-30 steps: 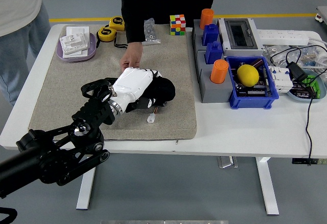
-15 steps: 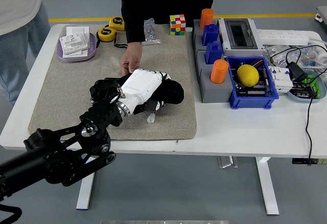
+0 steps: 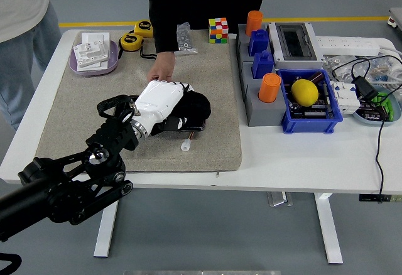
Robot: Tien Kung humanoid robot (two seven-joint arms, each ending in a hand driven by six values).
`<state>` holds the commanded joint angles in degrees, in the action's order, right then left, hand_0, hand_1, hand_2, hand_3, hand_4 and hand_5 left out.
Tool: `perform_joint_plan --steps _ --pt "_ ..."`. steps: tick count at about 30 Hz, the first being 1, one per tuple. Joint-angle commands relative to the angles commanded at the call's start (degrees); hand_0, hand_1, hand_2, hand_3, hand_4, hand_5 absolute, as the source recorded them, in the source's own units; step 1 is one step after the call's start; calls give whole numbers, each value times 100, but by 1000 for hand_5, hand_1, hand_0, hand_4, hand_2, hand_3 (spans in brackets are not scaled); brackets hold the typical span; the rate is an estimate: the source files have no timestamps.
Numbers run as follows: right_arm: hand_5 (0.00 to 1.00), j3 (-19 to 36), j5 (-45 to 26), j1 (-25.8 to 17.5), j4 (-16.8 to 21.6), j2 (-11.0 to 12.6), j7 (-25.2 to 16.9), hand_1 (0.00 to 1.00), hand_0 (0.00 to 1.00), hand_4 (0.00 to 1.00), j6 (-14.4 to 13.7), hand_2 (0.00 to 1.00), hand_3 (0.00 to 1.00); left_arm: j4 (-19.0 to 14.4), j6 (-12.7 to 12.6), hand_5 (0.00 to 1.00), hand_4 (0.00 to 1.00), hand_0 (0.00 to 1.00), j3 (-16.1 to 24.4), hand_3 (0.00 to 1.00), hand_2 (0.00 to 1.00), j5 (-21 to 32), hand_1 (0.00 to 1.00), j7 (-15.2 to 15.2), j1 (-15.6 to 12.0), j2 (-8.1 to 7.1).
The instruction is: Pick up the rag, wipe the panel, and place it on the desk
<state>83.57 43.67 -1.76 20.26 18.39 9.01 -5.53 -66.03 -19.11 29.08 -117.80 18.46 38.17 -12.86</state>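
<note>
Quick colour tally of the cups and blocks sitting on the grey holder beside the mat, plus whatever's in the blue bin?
Orange cups: 2
Blue blocks: 2
Yellow ball in the blue bin: 1
Total: 5

Two orange cups [image 3: 254,21] [image 3: 269,87]; two yellow tape measures [image 3: 144,29] [image 3: 130,41]; two blue blocks [image 3: 258,41] [image 3: 262,64]; one Rubik's cube [image 3: 218,29]; one yellow ball [image 3: 304,91]; one blue bin [image 3: 311,120]; one black rag [image 3: 196,107]; two persons [image 3: 201,5] [image 3: 22,11].

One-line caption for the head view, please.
Left hand presses a black rag onto the panel on the mat; a person's hand rests just behind.
</note>
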Motion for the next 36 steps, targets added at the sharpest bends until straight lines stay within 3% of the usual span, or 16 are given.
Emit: perform_joint_plan --steps 21,36 --pt "689 108 37 -79 7 -23 40 470 690 998 -31 648 619 77 -21 2 86 230 396 264 415 -183 126 -10 -286 -425" --pt "691 156 57 -119 11 -25 61 469 691 998 -30 648 620 121 -44 2 88 229 970 264 414 -364 126 -7 -595 -768"
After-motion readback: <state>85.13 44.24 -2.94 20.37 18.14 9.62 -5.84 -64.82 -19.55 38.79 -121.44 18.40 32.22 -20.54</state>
